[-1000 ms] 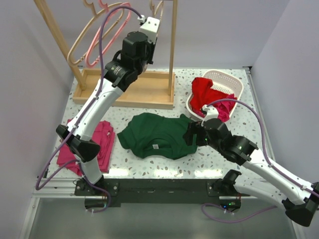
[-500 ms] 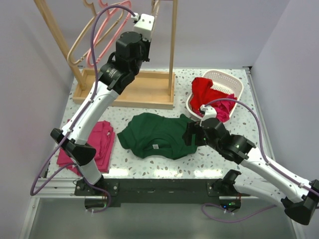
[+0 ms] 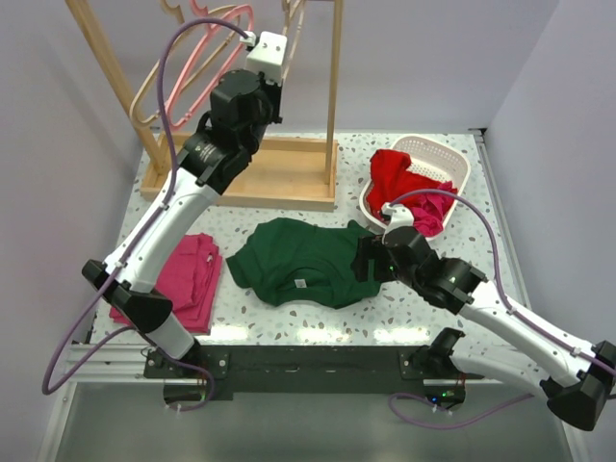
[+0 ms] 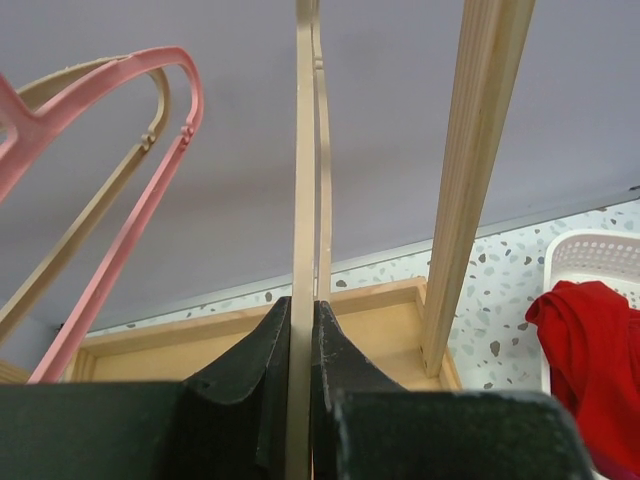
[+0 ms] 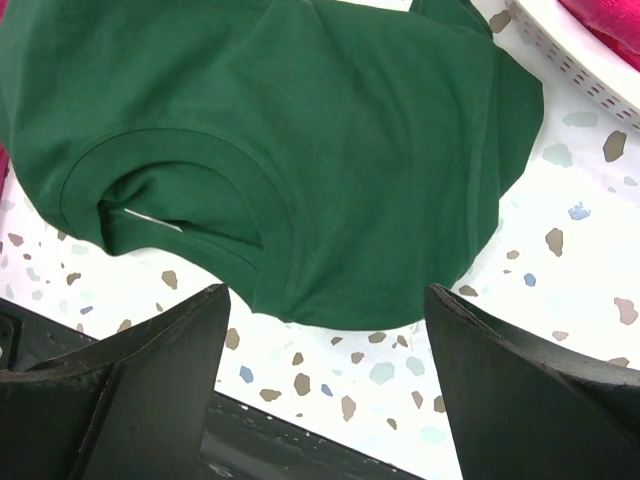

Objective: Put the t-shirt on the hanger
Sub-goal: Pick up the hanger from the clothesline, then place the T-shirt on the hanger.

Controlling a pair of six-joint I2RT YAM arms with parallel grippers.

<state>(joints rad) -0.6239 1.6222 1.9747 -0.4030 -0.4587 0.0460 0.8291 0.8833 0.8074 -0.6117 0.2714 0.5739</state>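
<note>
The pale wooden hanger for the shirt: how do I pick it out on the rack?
Start at the wooden rack at the back of the speckled table. The pale natural-wood hanger is just left of its right upright post, pinched edge-on in the left gripper. The pink plastic hanger and its beige partner hang apart, further left.

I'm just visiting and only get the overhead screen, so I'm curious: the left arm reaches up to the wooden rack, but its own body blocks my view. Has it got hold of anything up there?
Observer: Yes. Its wrist camera shows the left end effector shut on the thin edge of the wooden hanger.
Visitor: And the right arm, over the green shirt? From above I can see its tip.
Observer: Its wrist camera shows the right end effector wide open with nothing between its fingers. They point at the near edge of the t-shirt.
</note>
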